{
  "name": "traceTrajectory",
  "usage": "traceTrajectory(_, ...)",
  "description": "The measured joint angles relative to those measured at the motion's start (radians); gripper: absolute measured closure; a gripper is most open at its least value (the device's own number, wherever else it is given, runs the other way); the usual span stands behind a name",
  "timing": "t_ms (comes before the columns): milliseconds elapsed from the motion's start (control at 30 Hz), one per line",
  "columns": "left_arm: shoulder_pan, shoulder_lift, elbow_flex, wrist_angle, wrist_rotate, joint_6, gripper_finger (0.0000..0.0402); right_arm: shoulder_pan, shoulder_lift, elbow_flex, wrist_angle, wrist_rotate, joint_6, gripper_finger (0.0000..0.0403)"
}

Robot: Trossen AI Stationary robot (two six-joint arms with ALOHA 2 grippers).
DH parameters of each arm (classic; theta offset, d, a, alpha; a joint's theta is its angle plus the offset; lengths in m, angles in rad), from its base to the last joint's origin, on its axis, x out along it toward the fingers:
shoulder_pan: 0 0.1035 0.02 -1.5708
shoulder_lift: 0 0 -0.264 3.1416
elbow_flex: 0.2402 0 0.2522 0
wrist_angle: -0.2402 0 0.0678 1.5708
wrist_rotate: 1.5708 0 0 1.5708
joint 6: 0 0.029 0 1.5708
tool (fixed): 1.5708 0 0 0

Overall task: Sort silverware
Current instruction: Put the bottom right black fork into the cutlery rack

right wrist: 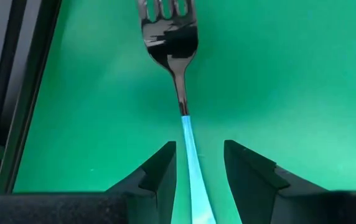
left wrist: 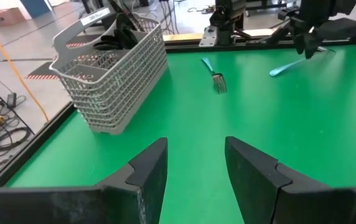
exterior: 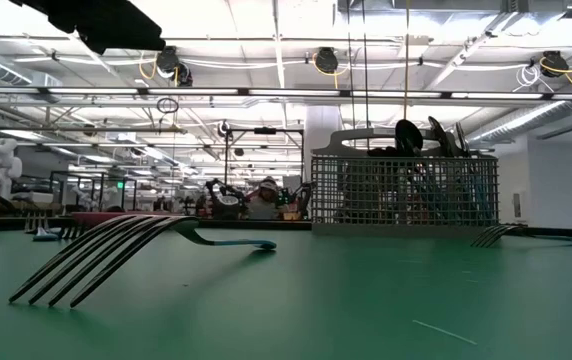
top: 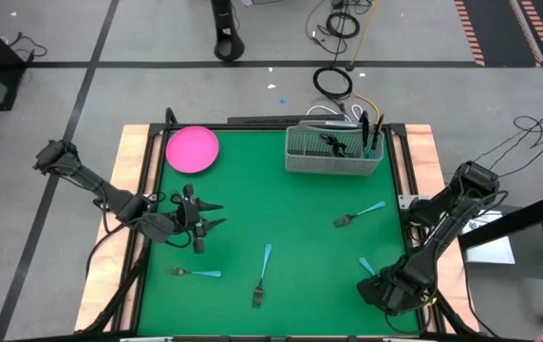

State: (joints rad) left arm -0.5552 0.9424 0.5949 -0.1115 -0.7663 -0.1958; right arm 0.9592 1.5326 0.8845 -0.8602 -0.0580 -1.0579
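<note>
Right wrist view puts a fork (right wrist: 179,74) directly ahead of my right pincer (right wrist: 198,163), its blue handle running back between the two parted fingers while the dark head lies out in front, flat on the green tabletop (right wrist: 290,93). I cannot tell whether the fingers touch the handle, but they are spread, not clamped. From the high view this pincer (top: 378,285) sits near the tabletop's front right corner. My left pincer (top: 205,217) hovers open over the left side of the tabletop, holding nothing. Three more forks lie loose: one (top: 196,273) near the front left, one (top: 262,275) at front centre, and one (top: 359,214) towards the right edge. More pieces stand in the wire basket (top: 333,152) at the back edge, right of the pink plate (top: 193,149).
</note>
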Motion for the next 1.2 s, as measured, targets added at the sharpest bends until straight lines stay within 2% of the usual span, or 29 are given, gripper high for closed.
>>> traceTrajectory(200, 0.017, 0.000, 0.000, -0.001, -0.002, 0.019, 0.0240, 0.007, 0.000, -0.031, 0.059, -0.047, 0.062, 0.0277)
traceTrajectory(500, 0.050, 0.000, 0.000, -0.002, 0.005, 0.027, 0.0240, 0.042, 0.000, -0.103, 0.149, -0.029, 0.109, 0.0281)
traceTrajectory(633, 0.051, 0.000, 0.000, -0.001, 0.007, 0.028, 0.0240, 0.042, 0.000, -0.116, 0.172, -0.020, 0.154, 0.0308)
traceTrajectory(900, 0.051, 0.000, 0.000, -0.001, 0.009, 0.021, 0.0240, 0.043, -0.003, -0.135, 0.208, -0.018, 0.208, 0.0394)
traceTrajectory(1067, 0.051, 0.000, 0.000, 0.003, 0.010, 0.021, 0.0240, 0.043, -0.005, -0.132, 0.205, -0.018, 0.314, 0.0397)
traceTrajectory(1200, 0.051, 0.000, 0.000, 0.025, 0.011, 0.027, 0.0240, 0.043, -0.002, -0.112, 0.198, 0.016, 0.318, 0.0399)
